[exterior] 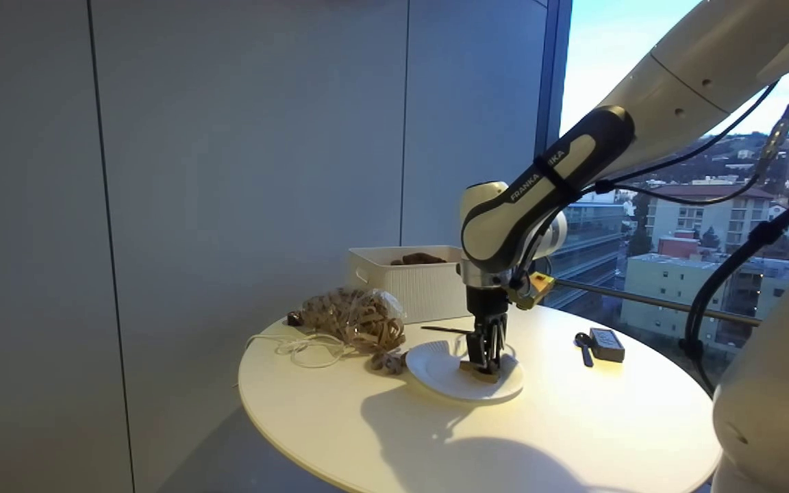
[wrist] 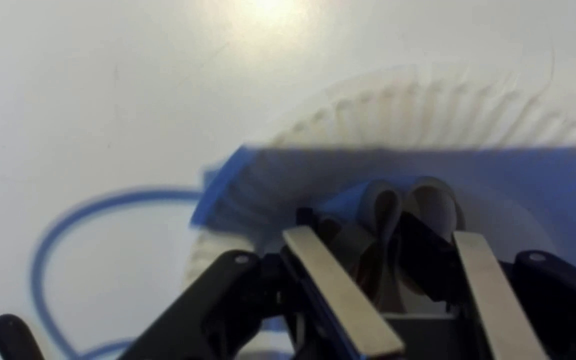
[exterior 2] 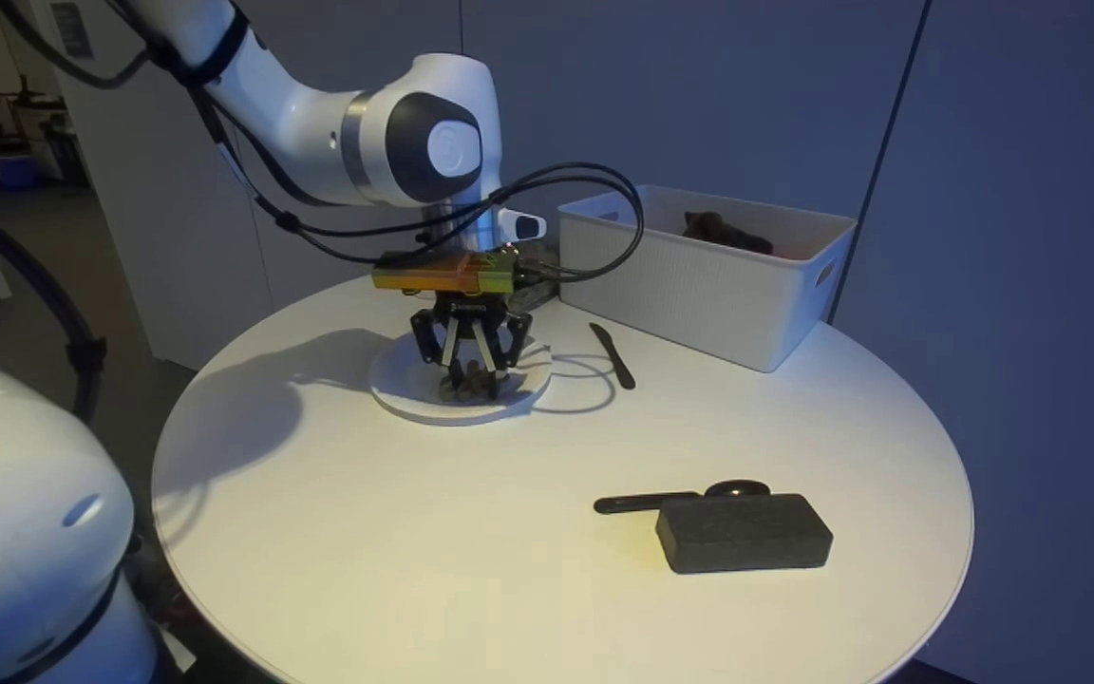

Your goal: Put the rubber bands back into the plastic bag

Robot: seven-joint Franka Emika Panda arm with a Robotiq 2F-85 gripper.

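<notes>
A few brown rubber bands lie on the white paper plate; their loops show between and around my fingers in the wrist view. My gripper points straight down over the plate. Its fingers are partly closed, with rubber bands filling the gap and not yet pinched. The clear plastic bag, full of brown bands, lies on the table beyond the plate. In an exterior view it is mostly hidden behind the gripper. A small clump of loose bands sits between bag and plate.
A white box with brown things inside stands behind the plate. A black knife lies between box and plate, near a white cord. A black spoon and a dark block lie together further along the round table.
</notes>
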